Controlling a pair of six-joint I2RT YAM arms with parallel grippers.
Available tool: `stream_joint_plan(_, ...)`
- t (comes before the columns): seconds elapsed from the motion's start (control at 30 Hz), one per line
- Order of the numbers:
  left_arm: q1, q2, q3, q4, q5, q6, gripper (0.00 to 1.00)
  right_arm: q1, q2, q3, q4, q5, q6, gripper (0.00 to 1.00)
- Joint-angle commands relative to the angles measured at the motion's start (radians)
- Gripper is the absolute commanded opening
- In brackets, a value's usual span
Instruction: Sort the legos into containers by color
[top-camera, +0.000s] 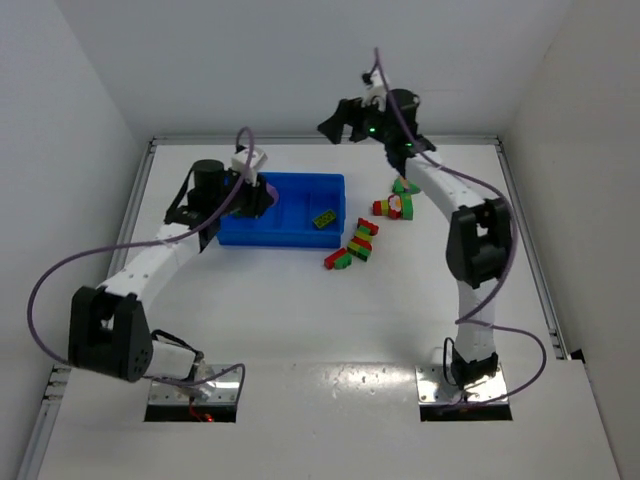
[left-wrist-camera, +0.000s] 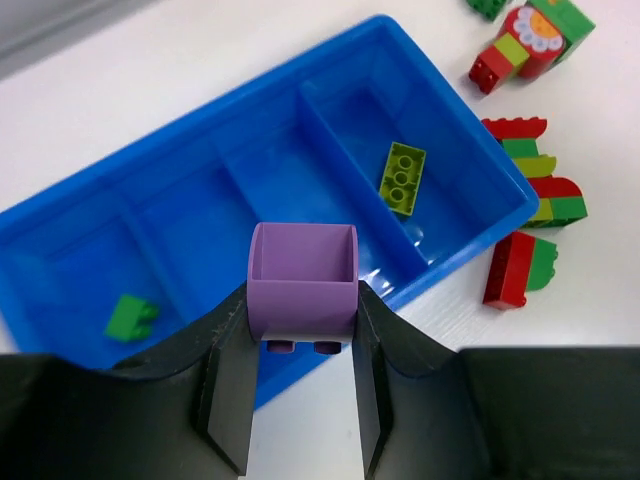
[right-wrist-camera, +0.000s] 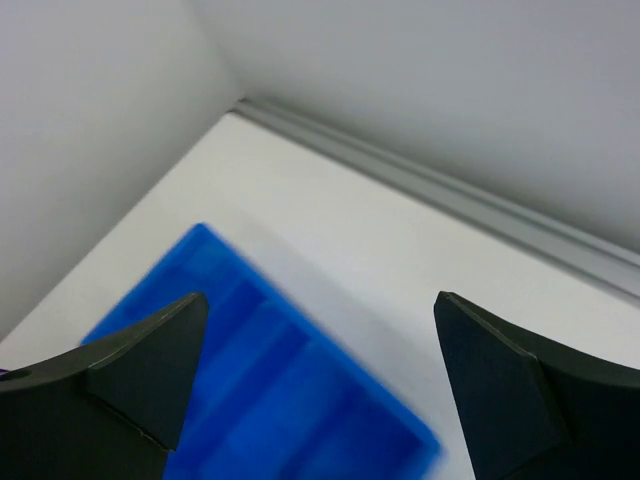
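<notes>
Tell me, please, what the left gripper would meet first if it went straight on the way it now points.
Likely the blue tray: the left gripper, shut on a purple brick, points at its near wall or an empty middle compartment; depth unclear.

Finishes: tray (left-wrist-camera: 455, 120), glossy blue plastic (glints on its floor); purple brick (left-wrist-camera: 302, 280), smooth plastic; table (left-wrist-camera: 600, 330), matt white; left gripper fingers (left-wrist-camera: 232, 400), matt black.

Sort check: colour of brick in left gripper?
Purple brick; best in left wrist view.
</notes>
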Motion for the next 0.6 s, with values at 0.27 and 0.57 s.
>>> stream_joint_plan(0.27, -0.113, 0.484, 0.346, 0.090, -0.052, -0.049, 0.12, -0.199, -0.276, -0.267, -0.287, 0.021, -0.175, 0.97)
stream_joint_plan(0.57, -0.122, 0.676, 0.521, 0.021, -0.084, -0.039, 0.21, -0.239, -0.357, -0.383, -0.445, -0.109, -0.434, 0.95)
